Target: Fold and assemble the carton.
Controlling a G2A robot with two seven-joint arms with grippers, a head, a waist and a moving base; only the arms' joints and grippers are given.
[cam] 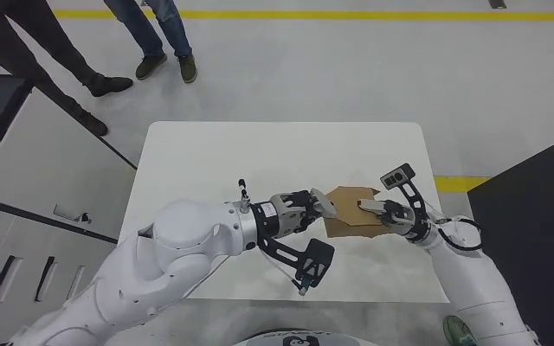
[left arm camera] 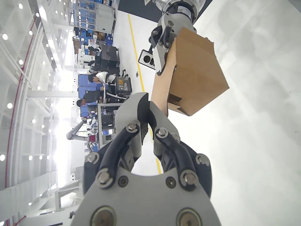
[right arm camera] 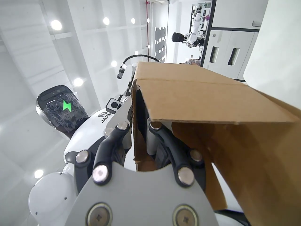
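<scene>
Cardboard carton [cam: 351, 213], brown, boxy, clamped in right pincer [cam: 370, 208]; left pincer [left arm camera: 145, 105] together alongside.

The carton [cam: 351, 212] is plain brown cardboard, opened into a box shape, with one end open and a flap loose. It is over the right half of the desk [cam: 260, 147], one wall pinched in the right tool [cam: 370, 207]

Bright, even overhead light; ceiling lamps [right arm camera: 56, 25] glare in wrist views; fisheye bending at edges.
</scene>
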